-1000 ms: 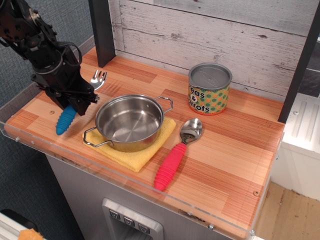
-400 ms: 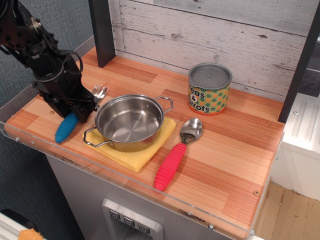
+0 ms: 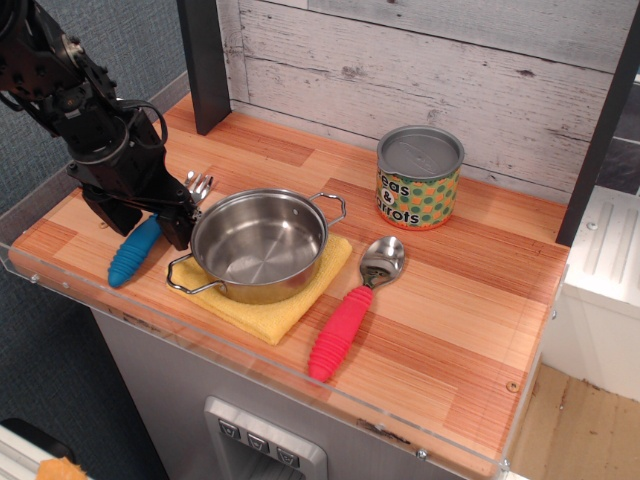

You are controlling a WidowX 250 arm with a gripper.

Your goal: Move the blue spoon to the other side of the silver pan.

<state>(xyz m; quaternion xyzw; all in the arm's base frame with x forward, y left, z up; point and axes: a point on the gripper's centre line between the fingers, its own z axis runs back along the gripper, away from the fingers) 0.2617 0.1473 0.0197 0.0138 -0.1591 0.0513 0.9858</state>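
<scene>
The blue spoon (image 3: 132, 252) lies flat on the wooden counter, just left of the silver pan (image 3: 258, 243). Its blue handle points toward the front left edge and its silver tined head (image 3: 200, 185) points to the back. My gripper (image 3: 145, 215) is low over the middle of the spoon. Its jaws look open, one on each side of the handle. The pan stands upright and empty on a yellow cloth (image 3: 290, 305).
A pink-handled spoon (image 3: 342, 325) lies right of the pan. A tin can with a green-dotted label (image 3: 419, 177) stands at the back right. A dark post (image 3: 203, 60) rises behind the gripper. A clear plastic rim (image 3: 60, 285) edges the counter's front and left.
My gripper came down with the blue spoon and shifted slightly toward the front. The spoon now rests on the counter and the jaws have spread apart. The pan has not moved.
</scene>
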